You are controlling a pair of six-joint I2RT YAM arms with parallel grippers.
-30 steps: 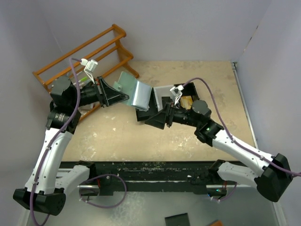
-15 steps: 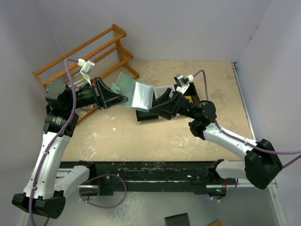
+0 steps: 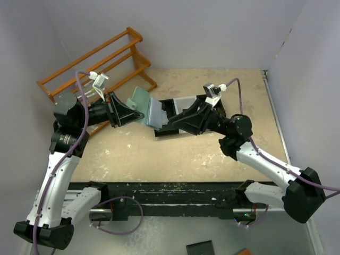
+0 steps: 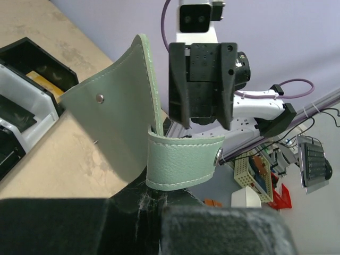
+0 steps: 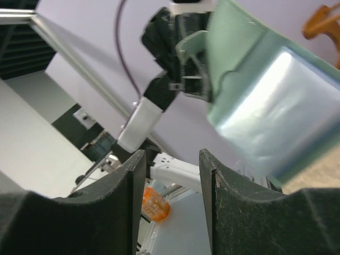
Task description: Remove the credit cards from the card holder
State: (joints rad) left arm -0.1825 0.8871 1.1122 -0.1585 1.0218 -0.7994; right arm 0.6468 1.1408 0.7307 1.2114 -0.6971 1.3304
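Left gripper [image 3: 140,113]: pressed tight on one edge of the muted teal-green bifold leather card holder [image 4: 114,127], holding it up off the sandy table [image 3: 175,154], snap tab curling forward

Card holder: in the air between the two arms, folded open, over the near-left end of the black-and-white bin tray [image 4: 32,98]; its glossy light blue inside faces the right arm

Right gripper [image 5: 171,164]: fingers spread partway, the gap empty, nothing pinched

Key relation: in the right wrist view the card holder sits up and to the right of the gap, not in line with it; from above it is just beside the fingertips, on their left

Nearer arm: the right one, and it is the only free one

Credit cards: layered card edges can be made out at the lower right of the blue face

Next move, as I judge it: shift the fingers onto the pocket's open side and line them up with a card's edge

Risk: pinching the leather flap instead
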